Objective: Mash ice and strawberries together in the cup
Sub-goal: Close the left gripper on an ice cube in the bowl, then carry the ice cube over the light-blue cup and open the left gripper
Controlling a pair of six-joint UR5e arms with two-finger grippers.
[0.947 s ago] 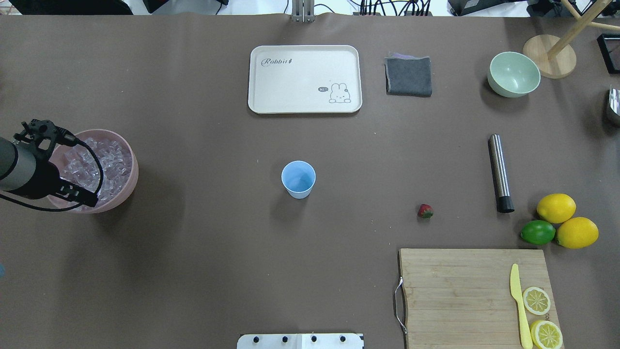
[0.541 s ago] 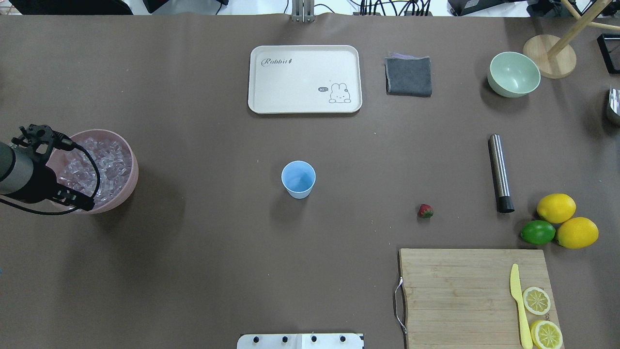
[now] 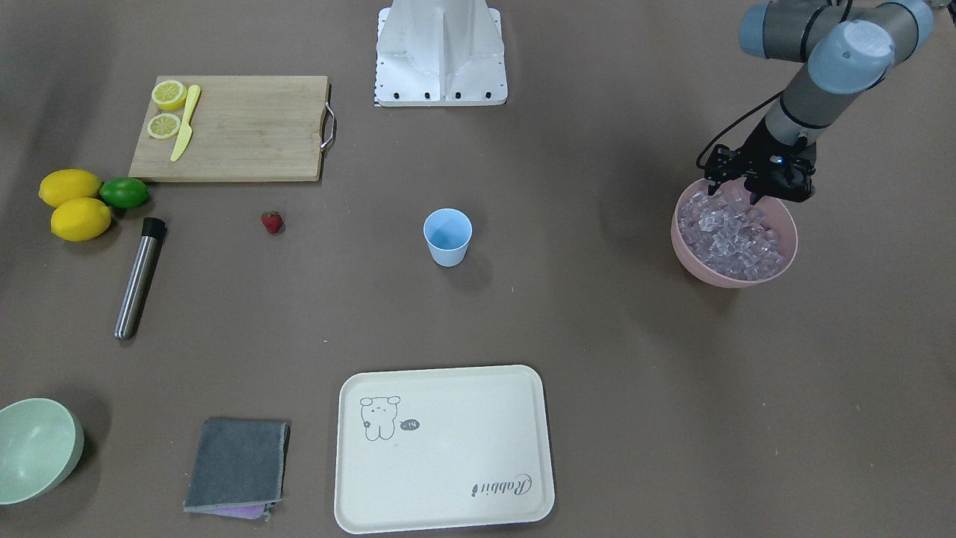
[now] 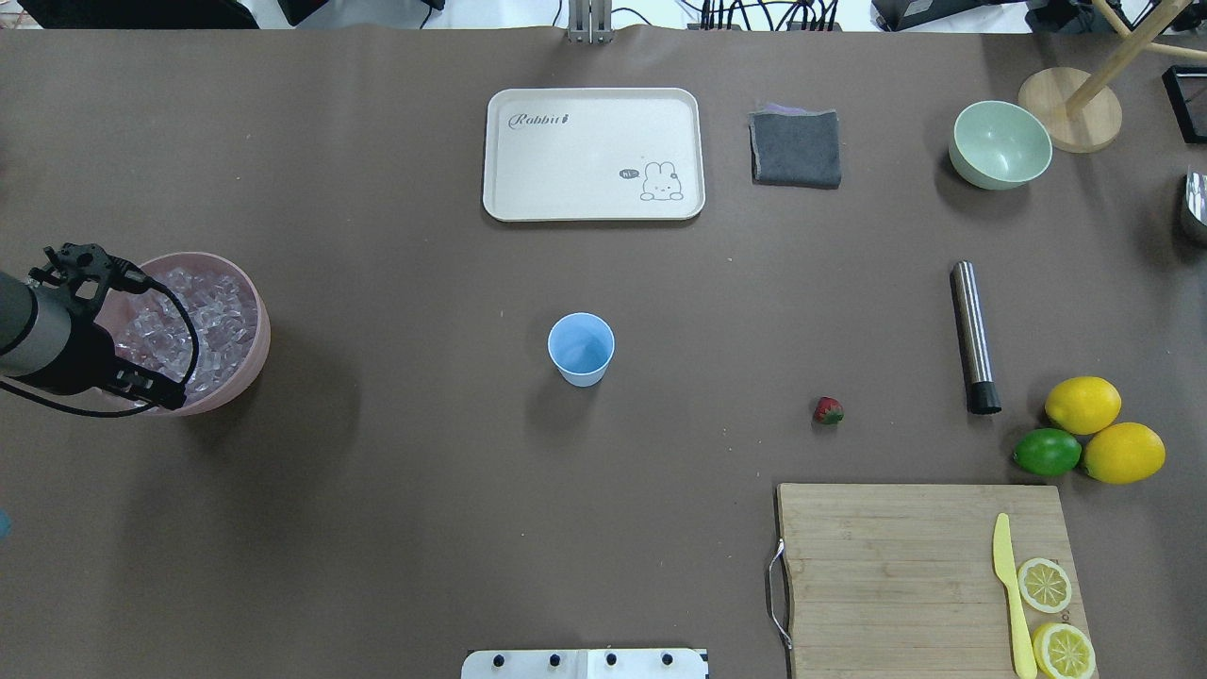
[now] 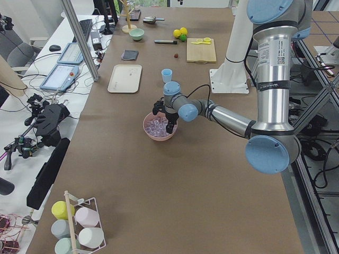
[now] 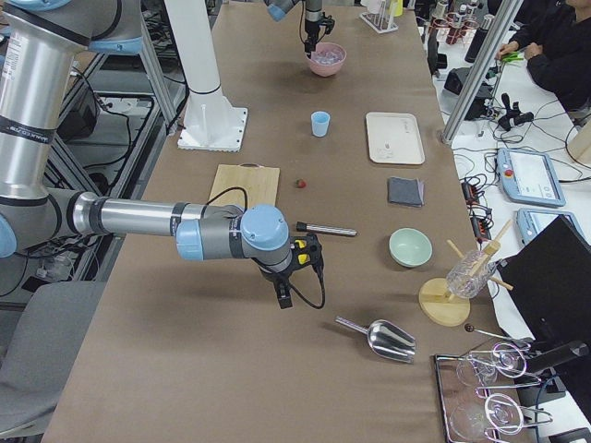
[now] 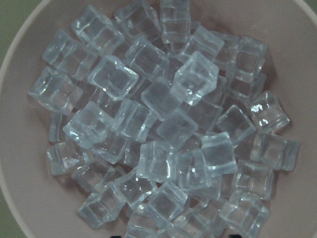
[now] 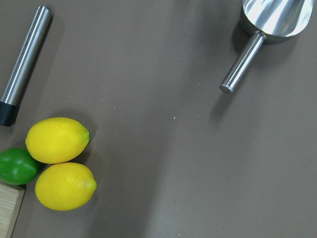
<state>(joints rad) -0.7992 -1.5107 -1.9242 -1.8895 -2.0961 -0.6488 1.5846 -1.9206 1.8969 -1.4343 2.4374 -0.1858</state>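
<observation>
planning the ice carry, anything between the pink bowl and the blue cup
Nothing. In the overhead view the brown table between the pink bowl and the cup is bare; the front-facing view agrees.

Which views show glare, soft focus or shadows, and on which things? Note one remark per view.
Left wrist view: the ice fills the frame, slightly soft, with small white glints on some cubes. Right wrist view: bright glare on the metal scoop, which throws a soft shadow. Front-facing view: even light, the cup casting a faint, blurred shadow.
</observation>
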